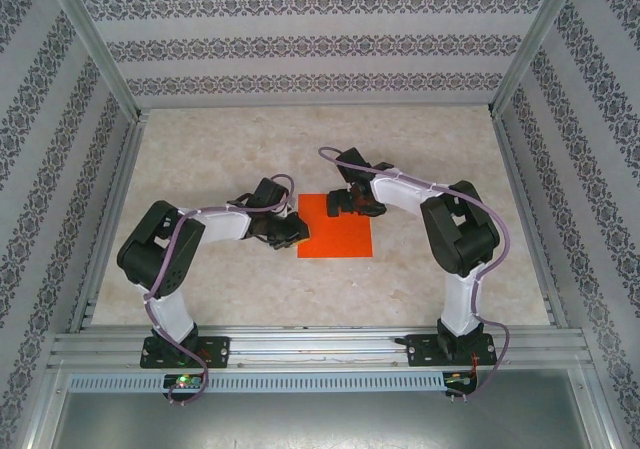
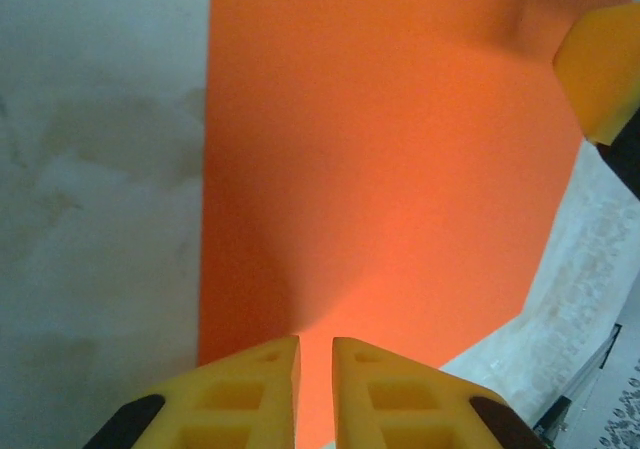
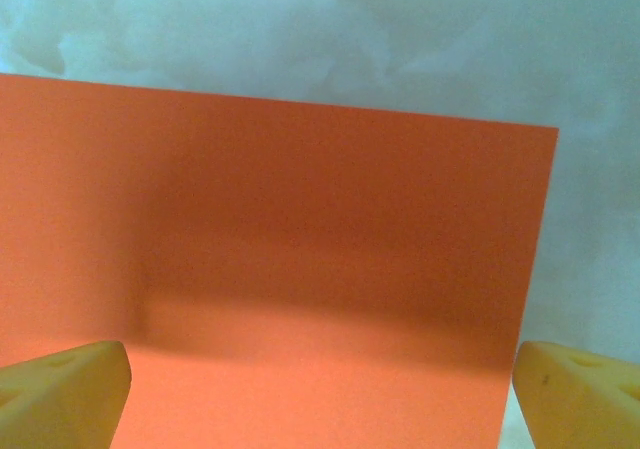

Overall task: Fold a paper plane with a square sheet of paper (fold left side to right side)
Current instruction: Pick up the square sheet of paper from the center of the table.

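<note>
At the left edge of the square sheet of paper (image 1: 335, 231), the left gripper (image 1: 296, 231) is right down low, fingertips on the paper's border. From the left wrist view its claw (image 2: 315, 354) is narrow, the two yellow fingers (image 2: 240, 389) nearly together with just a slim slot between them. Orange paper shows in that slot, and a soft ridge in the sheet (image 2: 380, 169) rises toward it, so it reads as a pinch on that edge. The sheet itself lies on the pale marbled table (image 1: 220, 299), bright orange-red, still a plain square, flat over most of its face with no crease to be seen. Over at the sheet's far edge sits the right gripper (image 1: 348, 205), arm bent in from the sheet's right side. Its claw (image 3: 320, 369) stands wide, one yellow finger (image 3: 70, 394) off toward one side of the sheet (image 3: 300, 219) and the other (image 3: 580, 394) just past the opposite side, nothing held between them. A dark shadow falls across the paper under that open claw. In the left wrist view one of those right-hand pads (image 2: 600, 69) shows at the sheet's far corner, close over the paper; whether it touches, I can't tell.
</note>
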### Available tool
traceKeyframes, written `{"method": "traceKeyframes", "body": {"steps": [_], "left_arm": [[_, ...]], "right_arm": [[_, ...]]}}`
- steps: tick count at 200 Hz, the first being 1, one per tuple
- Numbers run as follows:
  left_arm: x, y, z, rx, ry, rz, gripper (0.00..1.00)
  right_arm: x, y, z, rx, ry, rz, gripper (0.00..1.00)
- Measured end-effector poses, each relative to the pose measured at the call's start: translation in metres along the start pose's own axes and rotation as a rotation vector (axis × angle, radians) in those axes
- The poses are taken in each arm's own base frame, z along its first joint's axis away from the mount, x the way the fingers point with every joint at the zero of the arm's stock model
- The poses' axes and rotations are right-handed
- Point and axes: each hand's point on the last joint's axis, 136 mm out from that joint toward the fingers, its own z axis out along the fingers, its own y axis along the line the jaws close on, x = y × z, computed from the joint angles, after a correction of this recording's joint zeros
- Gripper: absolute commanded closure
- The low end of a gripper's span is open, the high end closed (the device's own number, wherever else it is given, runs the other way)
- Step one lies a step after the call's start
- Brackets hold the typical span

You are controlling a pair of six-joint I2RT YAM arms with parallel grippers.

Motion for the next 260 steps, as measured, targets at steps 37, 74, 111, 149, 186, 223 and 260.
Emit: {"method": "traceKeyframes", "body": {"steps": [37,74,111,149,186,223,260], "left_arm": [[0.000,0.002,0.003,-0.008,0.003,0.000,0.85],[0.000,0.002,0.004,-0.010,0.005,0.002,0.85],[0.000,0.002,0.004,-0.009,0.006,0.005,0.85],[0.000,0.002,0.004,-0.009,0.005,0.006,0.85],[-0.001,0.002,0.005,-0.009,0.005,0.009,0.85],[-0.001,0.002,0.005,-0.009,0.005,0.009,0.84],[-0.001,0.000,0.005,-0.006,0.005,0.012,0.79]], "right_arm": [[0.003,0.003,0.002,-0.016,0.017,0.003,0.02],[0.005,0.005,0.003,-0.032,0.022,0.022,0.02],[0.008,0.012,-0.001,-0.090,0.019,0.039,0.02],[0.014,0.019,-0.005,-0.134,0.032,0.050,0.02],[0.018,0.024,-0.005,-0.137,0.036,0.035,0.05],[0.026,0.033,-0.006,-0.140,0.053,0.006,0.14],[0.033,0.039,-0.006,-0.153,0.075,-0.007,0.29]]}}
